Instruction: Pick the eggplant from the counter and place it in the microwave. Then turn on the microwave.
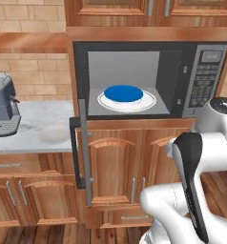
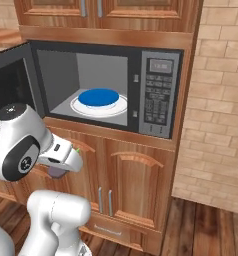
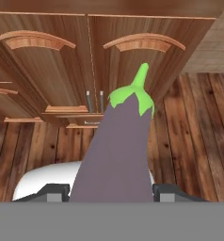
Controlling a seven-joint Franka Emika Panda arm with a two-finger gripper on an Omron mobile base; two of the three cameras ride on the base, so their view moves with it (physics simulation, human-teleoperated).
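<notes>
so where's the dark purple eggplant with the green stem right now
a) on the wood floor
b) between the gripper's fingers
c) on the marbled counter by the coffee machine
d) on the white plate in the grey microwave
b: in the hand view the dark purple eggplant with the green stem rises between the gripper fingers; the blue-centred white plate in the open grey microwave holds no eggplant.

Eggplant (image 3: 118, 150) lower end cut off at hand view bottom; fingertips (image 3: 55, 194) visible beside it.

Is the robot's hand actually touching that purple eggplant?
Touching. In the hand view the eggplant rises straight up from between the hand's two dark finger tips, which sit tight against its sides, with no gap showing.
</notes>
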